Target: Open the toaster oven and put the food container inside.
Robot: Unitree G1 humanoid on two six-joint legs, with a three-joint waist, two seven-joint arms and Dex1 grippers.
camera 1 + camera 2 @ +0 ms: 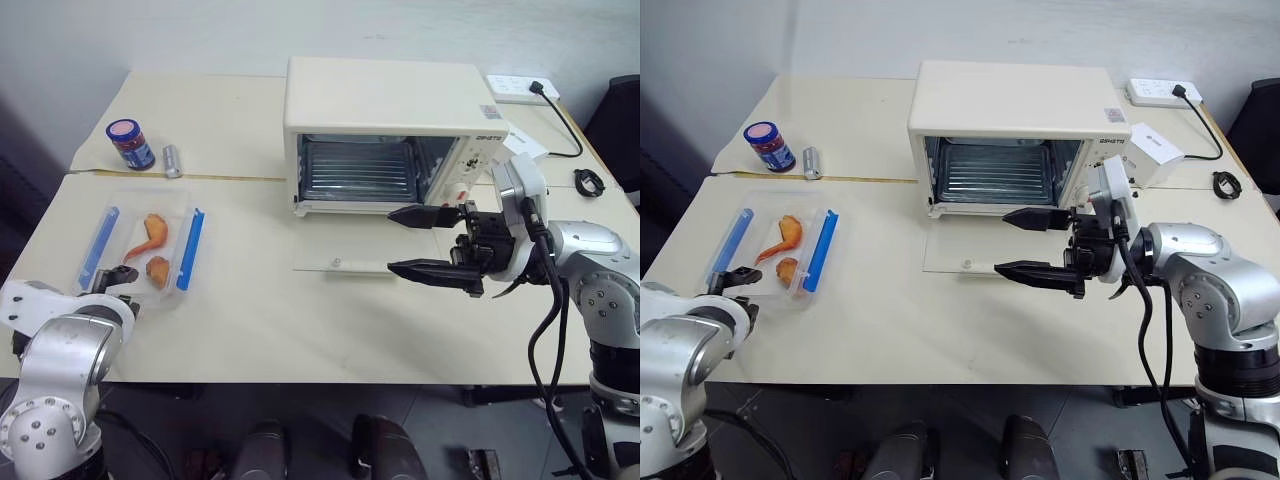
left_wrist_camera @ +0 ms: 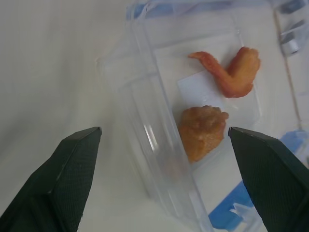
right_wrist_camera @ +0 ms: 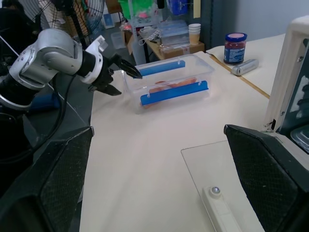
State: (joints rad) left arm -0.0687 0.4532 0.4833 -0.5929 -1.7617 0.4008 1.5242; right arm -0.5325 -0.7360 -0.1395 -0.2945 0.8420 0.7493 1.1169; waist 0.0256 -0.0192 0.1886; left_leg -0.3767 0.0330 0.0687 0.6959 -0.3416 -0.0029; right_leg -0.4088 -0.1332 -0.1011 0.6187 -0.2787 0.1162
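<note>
The cream-white toaster oven [image 1: 390, 95] stands at the back middle of the table, its glass door [image 1: 345, 262] dropped flat and the rack inside showing. The clear food container [image 1: 145, 245], with blue clip strips and orange food pieces, lies flat at the table's left. My left gripper [image 2: 164, 130] is open at the container's near end, one finger on either side of a corner, not closed on it. My right gripper [image 1: 392, 240] is open and empty, pointing left, hovering above the lowered door in front of the oven mouth.
A small blue jar with a pink lid [image 1: 131, 144] and a silver cylinder [image 1: 172, 160] stand at the back left. Right of the oven are a small white box [image 1: 1150, 147], a power strip [image 1: 522, 88] with a black cable, and a black ring [image 1: 590, 181].
</note>
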